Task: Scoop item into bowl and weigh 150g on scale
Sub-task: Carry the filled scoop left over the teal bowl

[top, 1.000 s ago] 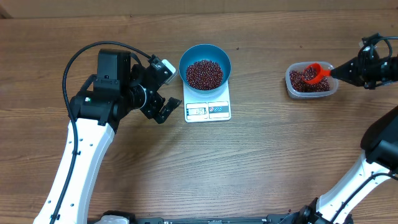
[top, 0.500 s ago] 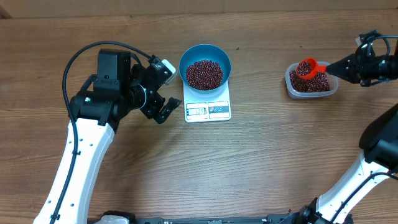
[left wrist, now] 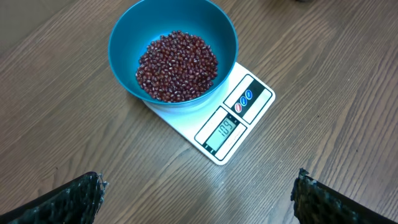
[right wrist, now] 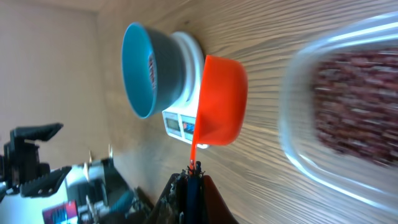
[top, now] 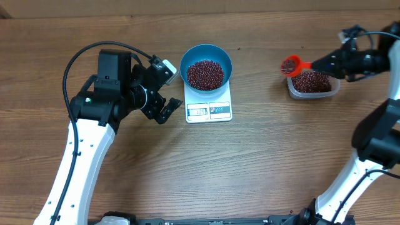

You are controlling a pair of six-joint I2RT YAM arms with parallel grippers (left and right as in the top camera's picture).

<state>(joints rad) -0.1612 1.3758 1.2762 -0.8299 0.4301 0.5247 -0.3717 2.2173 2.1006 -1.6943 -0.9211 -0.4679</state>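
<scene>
blue bowl (top: 206, 51) and clear tub (top: 314, 95) both hold maroon beans (top: 205, 74).

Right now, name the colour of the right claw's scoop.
The plastic scoop is orange-red; clearest in right wrist view.

Overhead: fixed, looks straight down on the table (top: 250, 162) from far off. Takes in both arms, bowl (top: 186, 62) on scale (top: 209, 111) at top centre, tub (top: 291, 86) at right.

Left wrist: close, steep downward look from beside the scale. Left gripper (left wrist: 199, 202) tips sit in the bottom corners; bowl and scale fill the upper middle.

Right wrist: rolled sideways, low, faces along the table past the scoop (right wrist: 221, 99) toward bowl and scale. Tub very near and blurred at right; right gripper (right wrist: 193, 177) at bottom edge.

Shared: bowl and scale in all three views; tub and scoop in overhead and right wrist.
</scene>
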